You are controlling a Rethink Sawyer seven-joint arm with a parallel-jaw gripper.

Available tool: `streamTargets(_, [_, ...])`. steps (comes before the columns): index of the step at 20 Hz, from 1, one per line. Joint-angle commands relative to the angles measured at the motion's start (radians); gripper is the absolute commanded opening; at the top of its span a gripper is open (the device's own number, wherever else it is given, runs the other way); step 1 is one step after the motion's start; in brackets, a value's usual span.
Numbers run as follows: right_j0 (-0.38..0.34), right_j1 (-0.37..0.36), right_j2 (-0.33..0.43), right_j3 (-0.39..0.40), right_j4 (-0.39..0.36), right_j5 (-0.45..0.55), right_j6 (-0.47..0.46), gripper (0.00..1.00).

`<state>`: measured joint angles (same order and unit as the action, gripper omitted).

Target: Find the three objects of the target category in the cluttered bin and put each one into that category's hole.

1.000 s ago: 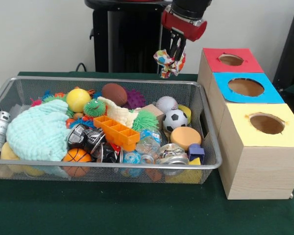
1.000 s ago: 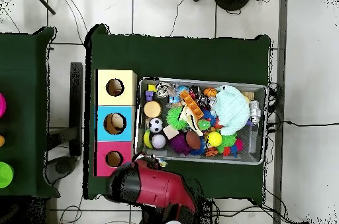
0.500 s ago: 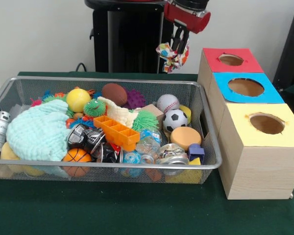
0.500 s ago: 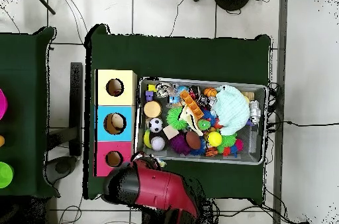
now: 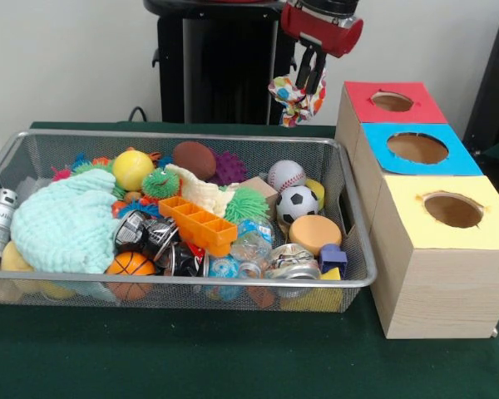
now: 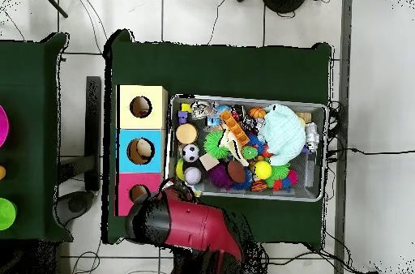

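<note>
Polka-dot cloth (image 5: 297, 98), held aloft by the gripper (image 5: 311, 80).
Arm descends from above, jaws clamped on the cloth's top; cloth hangs over the bin's (image 5: 166, 135) far rim, beside the red-faced box. Mint-green knit (image 5: 65, 226) and cream knit (image 5: 201, 193) lie in the bin. Yellow-faced hole (image 5: 453, 209) sits nearest the camera.

Wire mesh bin (image 6: 318, 151) on dark green table (image 6: 219, 68), packed with clutter: mint-green knit cloth (image 6: 282, 134) toward right end, orange tray (image 6: 233, 124), soccer ball (image 6: 190, 153), yellow ball (image 6: 262, 170). Beside bin's left end, three boxes in a column: yellow-faced hole (image 6: 141, 107), blue-faced hole (image 6: 140, 151), red-faced hole (image 6: 139, 194). Red arm (image 6: 190, 224) just below bin's lower left corner.
</note>
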<state>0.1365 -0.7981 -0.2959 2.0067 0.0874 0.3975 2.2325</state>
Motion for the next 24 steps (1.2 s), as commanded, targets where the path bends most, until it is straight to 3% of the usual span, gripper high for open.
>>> streamTargets(1, [-0.028, -0.03, 0.099, -0.082, 0.013, 0.105, 0.057, 0.0])
streamTargets(12, [-0.003, -0.038, 0.096, -0.092, 0.023, 0.123, 0.085, 0.0])
streamTargets(24, [0.018, -0.096, 0.078, -0.115, 0.014, 0.174, 0.082, 0.0])
